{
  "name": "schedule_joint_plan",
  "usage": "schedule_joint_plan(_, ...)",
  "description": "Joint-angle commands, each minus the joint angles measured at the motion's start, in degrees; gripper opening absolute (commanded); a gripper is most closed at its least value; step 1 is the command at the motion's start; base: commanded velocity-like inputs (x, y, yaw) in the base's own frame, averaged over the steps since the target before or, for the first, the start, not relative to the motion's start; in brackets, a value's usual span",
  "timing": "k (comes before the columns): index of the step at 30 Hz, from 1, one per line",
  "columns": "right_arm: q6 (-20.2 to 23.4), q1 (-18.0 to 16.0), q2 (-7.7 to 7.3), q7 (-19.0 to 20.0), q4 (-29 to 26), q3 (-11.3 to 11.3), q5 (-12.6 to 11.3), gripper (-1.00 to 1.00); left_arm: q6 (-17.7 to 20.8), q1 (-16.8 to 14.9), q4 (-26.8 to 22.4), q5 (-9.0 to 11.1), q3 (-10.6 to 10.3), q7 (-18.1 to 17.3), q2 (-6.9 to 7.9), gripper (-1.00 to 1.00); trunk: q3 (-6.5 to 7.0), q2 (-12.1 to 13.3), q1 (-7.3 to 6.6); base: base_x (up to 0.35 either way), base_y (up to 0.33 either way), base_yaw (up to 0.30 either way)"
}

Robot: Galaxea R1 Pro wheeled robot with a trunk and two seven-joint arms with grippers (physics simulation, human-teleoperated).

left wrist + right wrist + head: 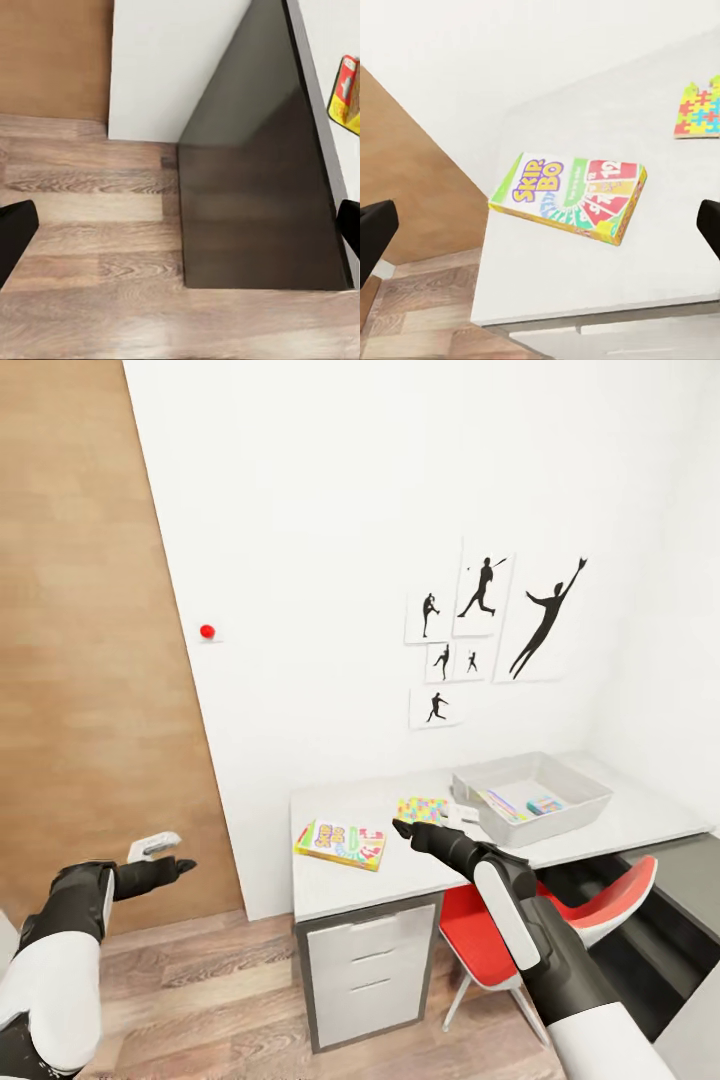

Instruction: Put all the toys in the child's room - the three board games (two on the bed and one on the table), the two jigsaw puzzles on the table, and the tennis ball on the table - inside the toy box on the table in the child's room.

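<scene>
Right gripper [402,826], jaws spread wide and empty, hovers above the counter [420,870] near the board game [341,844] lying flat there: a light, stiff, slick-looking box, probably best pinched across its narrow edges.

Both arms: white upper shells, black forearm and wrist sections. Right forearm carries a long white inlay panel. Left gripper [170,867] and right gripper [407,828] matte black, tapered fingers. A pale grey bracket sits above the left wrist.
</scene>
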Motion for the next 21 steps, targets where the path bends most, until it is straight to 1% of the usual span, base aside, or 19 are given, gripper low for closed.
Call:
schedule_joint_plan(1, 0.2, -0.04, -0.05, -0.17, -0.04, 0.09, -0.23, 1.0, -0.1, -0.09, 0.41, -0.59, 0.25, 0.91, -0.05, 1.0, -0.1, -0.11, 0.03, 0.0, 0.0, 0.29)
schedule_joint_plan(2, 0.2, -0.04, -0.05, -0.17, 0.03, 0.14, -0.23, 1.0, -0.81, -0.09, 1.39, -0.6, 0.18, 3.7, -0.04, 1.0, -0.1, -0.11, 0.03, 0.0, 0.0, 0.29)
schedule_joint_plan(3, 0.2, -0.04, -0.05, -0.17, 0.12, 0.15, -0.23, 1.0, -1.35, -0.09, 1.98, -0.62, 0.16, 5.01, -0.04, 1.0, -0.1, -0.11, 0.03, 0.0, 0.0, 0.29)
schedule_joint_plan(4, 0.2, -0.04, -0.02, -0.18, 0.38, 0.17, -0.23, 1.0, -2.65, -0.09, 3.45, -0.77, 0.15, 7.52, -0.09, 1.0, -0.1, -0.11, 0.03, 0.0, 0.0, 0.265)
schedule_joint_plan(5, 0.2, -0.04, -0.01, -0.18, 0.53, 0.18, -0.23, 1.0, -3.37, -0.09, 4.39, -0.84, 0.15, 8.71, -0.13, 1.0, -0.1, -0.11, 0.03, 0.0, 0.0, 0.228)
schedule_joint_plan(6, 0.2, -0.04, 0.01, -0.21, 0.77, 0.19, -0.21, 1.0, -4.81, -0.13, 6.79, -0.96, 0.14, 11.19, -0.14, 1.0, -0.1, -0.11, 0.03, 0.0, 0.0, 0.146)
schedule_joint_plan(7, 0.2, -0.04, 0.02, -0.22, 0.85, 0.19, -0.2, 1.0, -5.48, -0.15, 8.19, -1.01, 0.14, 12.51, -0.12, 1.0, -0.1, -0.11, 0.03, 0.0, 0.0, 0.117)
schedule_joint_plan(8, 0.2, -0.04, 0.01, -0.3, 0.97, 0.2, -0.18, 1.0, -6.73, -0.31, 11.27, -1.04, 0.18, 15.33, -0.04, 1.0, -0.1, -0.11, 0.03, 0.0, 0.0, 0.075)
schedule_joint_plan(10, 0.18, -0.04, -0.01, -0.47, 1.05, 0.2, -0.12, 1.0, -7.86, -0.5, 14.06, -0.99, 0.2, 18.08, 0.02, 1.0, -0.1, -0.11, 0.03, 0.0, 0.0, 0.054)
schedule_joint_plan(11, 0.12, -0.04, -0.03, -0.65, 1.12, 0.14, -0.08, 1.0, -8.69, -0.64, 16.0, -0.93, 0.24, 20.35, 0.05, 1.0, -0.1, -0.11, 0.03, 0.0, 0.0, 0.031)
schedule_joint_plan(12, 0.09, -0.04, -0.03, -0.76, 1.28, 0.1, -0.07, 1.0, -9.23, -0.73, 17.24, -0.88, 0.27, 21.89, 0.03, 1.0, -0.1, -0.11, 0.03, 0.0, 0.0, 0.02)
schedule_joint_plan(15, 0.04, -0.04, -0.04, -0.93, 1.83, 0.11, 0.0, 1.0, -9.88, -0.84, 18.73, -0.76, 0.25, 23.6, -0.22, 1.0, -0.1, -0.11, 0.03, 0.0, 0.0, 0.01)
schedule_joint_plan(21, 0.0, -0.04, 0.02, -1.04, 3.79, 0.0, 0.04, 1.0, -10.23, -0.88, 19.35, -0.7, 0.31, 24.3, -0.51, 1.0, -0.1, -0.11, 0.03, 0.0, 0.0, 0.002)
